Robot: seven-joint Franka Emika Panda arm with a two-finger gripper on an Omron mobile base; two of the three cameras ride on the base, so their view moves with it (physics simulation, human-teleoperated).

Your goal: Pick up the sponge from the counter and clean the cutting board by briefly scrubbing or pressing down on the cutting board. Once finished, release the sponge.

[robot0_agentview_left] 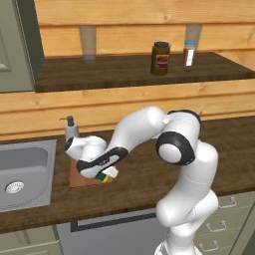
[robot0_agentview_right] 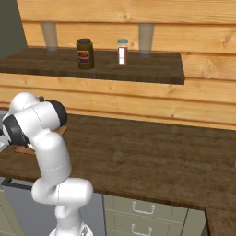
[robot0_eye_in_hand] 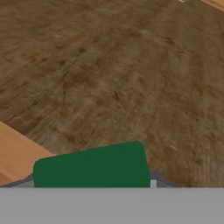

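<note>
Sponge (flat green block) over wood-grain counter.

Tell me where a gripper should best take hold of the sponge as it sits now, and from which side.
Across the short width of the sponge, pinching the yellow sides below the green top, coming from above. It is a small flat block at the cutting board on the counter, so only its narrow span likely fits between the fingers. The gripper is already at it; whether it grips is unclear.

Even soft rendered light, faint shadows, no glare, slightly blurry
</note>
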